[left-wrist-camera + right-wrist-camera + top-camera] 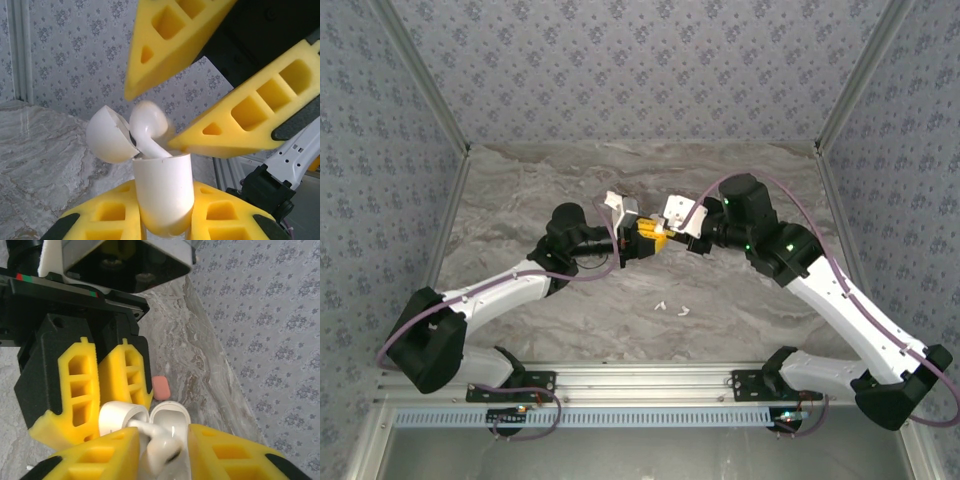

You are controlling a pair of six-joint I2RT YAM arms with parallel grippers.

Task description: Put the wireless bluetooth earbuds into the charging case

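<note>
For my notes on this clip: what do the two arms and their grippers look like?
The left arm and right arm have white links, black joints and lilac cables looped alongside; small green lights dot the right one. The left gripper and right gripper have black bodies and yellow wedge-shaped fingers with cut-out windows.

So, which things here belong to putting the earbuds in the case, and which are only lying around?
For the job:
- charging case, lid open, in the left gripper
- white earbud at its mouth, between the fingers of the right gripper
- two loose white earbuds on the table

Lying about:
- small pink object on the table; I cannot tell what it is
</note>
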